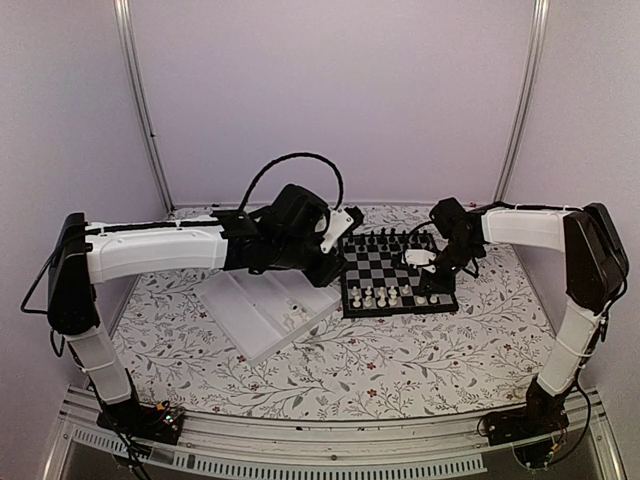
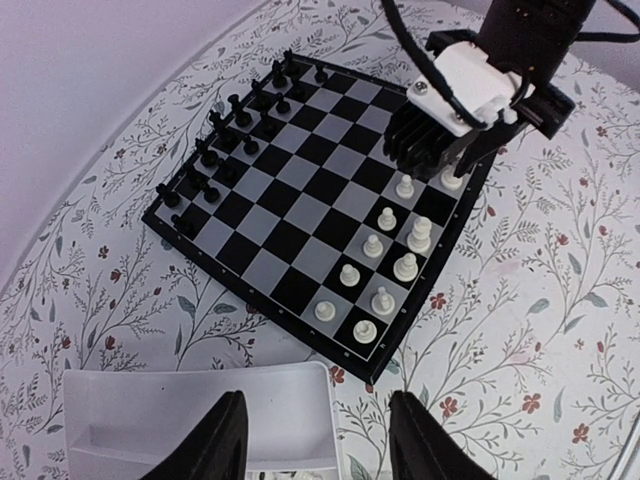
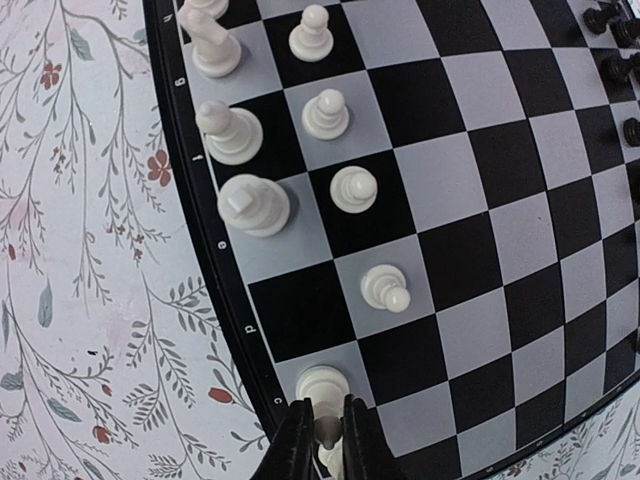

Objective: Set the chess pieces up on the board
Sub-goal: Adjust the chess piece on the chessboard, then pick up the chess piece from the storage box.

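The board (image 1: 395, 272) (image 2: 300, 180) (image 3: 480, 200) lies in the middle of the table. Black pieces (image 1: 385, 240) (image 2: 240, 130) fill its far rows. Several white chess pieces (image 1: 385, 295) (image 2: 385, 255) (image 3: 255, 205) stand along its near rows. My right gripper (image 1: 435, 288) (image 2: 452, 160) (image 3: 325, 435) is down at the board's near right corner, shut on a white piece (image 3: 325, 385) that stands on a grey edge square. My left gripper (image 1: 335, 268) (image 2: 320, 440) hangs open and holds nothing, above the tray's corner beside the board's left corner.
A white compartmented tray (image 1: 255, 310) (image 2: 180, 410) lies left of the board, with a few small pieces in a near compartment. The tablecloth is floral. Purple walls and metal posts close in the back and sides. A black cable loops over the left wrist.
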